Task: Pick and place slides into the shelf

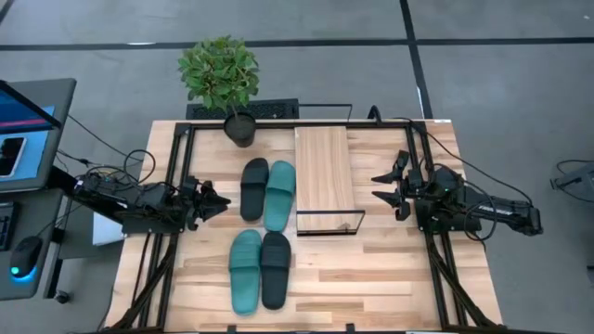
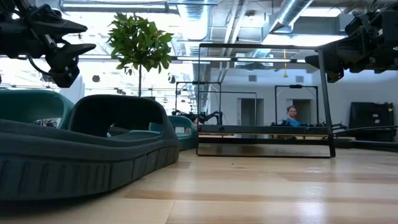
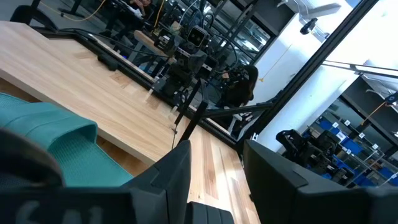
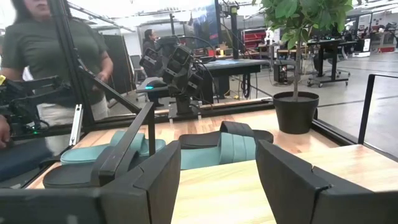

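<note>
Four slides lie soles down on the table in two pairs. The far pair is a black slide (image 1: pixel 254 188) beside a teal slide (image 1: pixel 279 193). The near pair is a teal slide (image 1: pixel 245 269) beside a black slide (image 1: pixel 276 269). The shelf (image 1: pixel 325 172), a light wood board in a black wire frame, stands right of the far pair. My left gripper (image 1: pixel 225 200) (image 3: pixel 214 180) hovers open, left of the far pair. My right gripper (image 1: pixel 375 186) (image 4: pixel 217 180) hovers open, right of the shelf. In the right wrist view the far slides (image 4: pixel 217 144) show beyond the shelf's wire (image 4: pixel 149 124).
A potted plant (image 1: pixel 223 79) stands at the table's far edge, left of the shelf. Black frame rails (image 1: pixel 172 186) run along both table sides. A monitor (image 1: pixel 23 130) sits off the table's left. A person (image 4: pixel 50 62) stands beyond the table's left side.
</note>
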You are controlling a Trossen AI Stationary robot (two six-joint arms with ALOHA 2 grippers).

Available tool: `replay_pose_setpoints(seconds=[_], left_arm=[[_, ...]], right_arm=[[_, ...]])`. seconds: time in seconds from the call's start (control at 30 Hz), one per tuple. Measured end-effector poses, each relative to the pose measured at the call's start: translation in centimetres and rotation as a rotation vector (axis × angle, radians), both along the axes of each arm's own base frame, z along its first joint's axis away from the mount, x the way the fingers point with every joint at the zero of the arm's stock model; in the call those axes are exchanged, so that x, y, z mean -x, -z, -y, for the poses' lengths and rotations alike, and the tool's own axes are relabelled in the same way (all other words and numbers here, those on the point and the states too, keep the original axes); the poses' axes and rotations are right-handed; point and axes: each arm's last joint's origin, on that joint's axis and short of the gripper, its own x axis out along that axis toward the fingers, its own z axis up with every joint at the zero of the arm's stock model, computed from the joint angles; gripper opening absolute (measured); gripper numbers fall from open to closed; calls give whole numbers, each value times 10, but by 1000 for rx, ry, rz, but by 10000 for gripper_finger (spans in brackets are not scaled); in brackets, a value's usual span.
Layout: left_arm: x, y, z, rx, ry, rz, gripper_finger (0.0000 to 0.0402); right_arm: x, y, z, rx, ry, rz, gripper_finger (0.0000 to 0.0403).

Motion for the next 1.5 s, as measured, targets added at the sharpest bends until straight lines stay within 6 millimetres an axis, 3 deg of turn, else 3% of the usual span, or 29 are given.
replay_pose_setpoints(seconds=[1.23,1.5], left_arm=[[0,0,0,0,-2,0,135],[1,-1,-9,20,-315,4,135]], right_arm=[[0,0,0,0,0,0,201],[0,0,0,0,0,0,201]])
